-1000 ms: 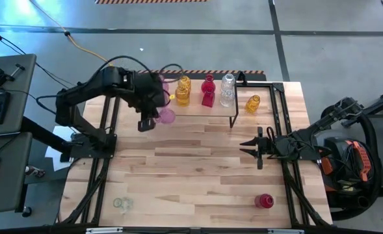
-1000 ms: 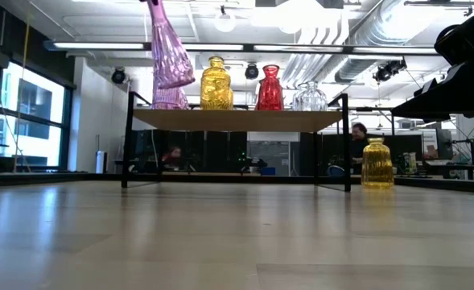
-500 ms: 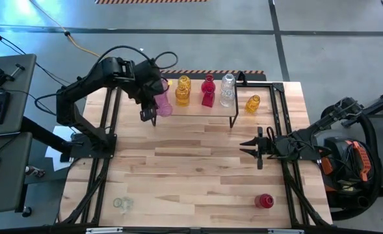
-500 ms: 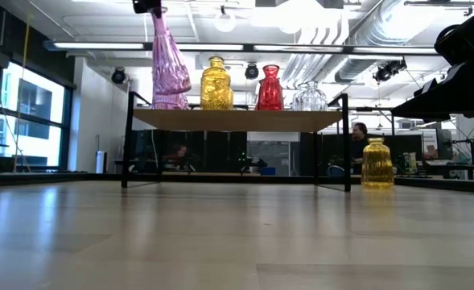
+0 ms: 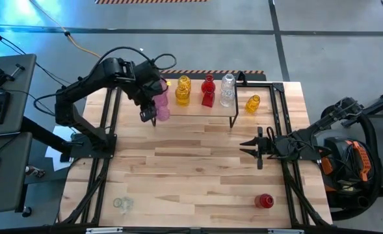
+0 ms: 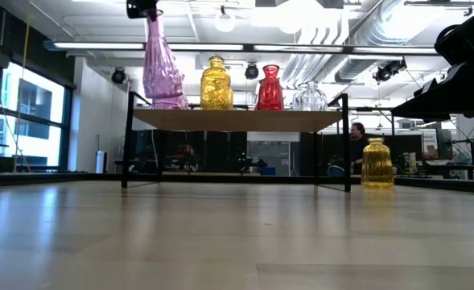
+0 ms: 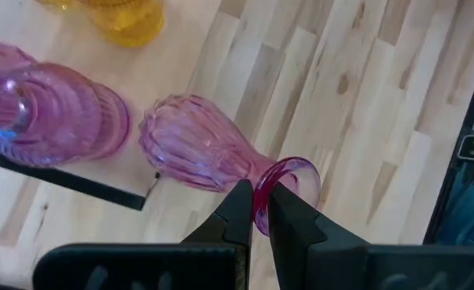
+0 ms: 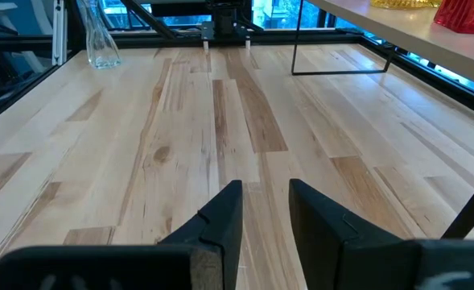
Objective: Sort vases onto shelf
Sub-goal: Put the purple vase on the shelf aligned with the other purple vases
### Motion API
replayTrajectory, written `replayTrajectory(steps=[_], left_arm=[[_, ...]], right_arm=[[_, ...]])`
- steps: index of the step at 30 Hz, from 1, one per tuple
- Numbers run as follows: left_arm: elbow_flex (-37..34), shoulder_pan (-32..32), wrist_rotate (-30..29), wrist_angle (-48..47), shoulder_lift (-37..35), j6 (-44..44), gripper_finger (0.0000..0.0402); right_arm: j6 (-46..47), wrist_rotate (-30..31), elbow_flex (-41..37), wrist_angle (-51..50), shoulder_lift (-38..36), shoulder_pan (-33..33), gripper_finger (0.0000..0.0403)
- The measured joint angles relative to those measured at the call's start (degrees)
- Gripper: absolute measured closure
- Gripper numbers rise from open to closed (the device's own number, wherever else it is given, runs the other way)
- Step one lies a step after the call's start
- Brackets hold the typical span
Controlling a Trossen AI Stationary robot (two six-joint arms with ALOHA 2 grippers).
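My left gripper (image 7: 258, 217) is shut on a pink ribbed vase (image 7: 192, 145) and holds it over the left end of the shelf (image 5: 198, 112). In the low view the pink vase (image 6: 162, 68) hangs almost upright; whether its base touches the board I cannot tell. On the shelf stand another pink vase (image 7: 51, 113), two yellow vases (image 6: 216, 84), two red vases (image 6: 269, 89) and clear glass (image 6: 309, 97). My right gripper (image 5: 251, 148) waits open and level at the table's right side, holding nothing. My left gripper pinches the rim of the pink vase's mouth (image 7: 262, 192), with one finger (image 7: 293, 225) inside the mouth and the other outside. The fingers come from above, pointing steeply down. The vase hangs below them, neck up and nearly upright, over the shelf's left end.
A yellow vase (image 5: 253, 104) stands on the table right of the shelf. A red vase (image 5: 264, 201) sits near the front right and a clear vase (image 5: 121, 203) near the front left. The middle of the tabletop (image 5: 191, 169) is bare wood.
My left gripper has carried the pink vase toward the table's far edge and leftward, onto the shelf's left end, sinking a little and rolling. The vase has swung from tilted to nearly upright. My right gripper has kept still.
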Motion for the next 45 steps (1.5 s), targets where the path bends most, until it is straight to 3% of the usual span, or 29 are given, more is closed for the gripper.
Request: replayTrajectory(steps=[20, 45], left_arm=[[-0.54, 5.14, -0.43, 0.14, -0.96, -0.21, 0.0387], [-0.55, 5.35, -0.61, 0.14, -0.96, -3.48, 0.0387]], right_arm=[[0.00, 0.00, -0.02, 0.00, 0.00, 0.02, 0.0315], [0.00, -0.02, -0.02, 0.00, -0.02, 0.02, 0.0315]])
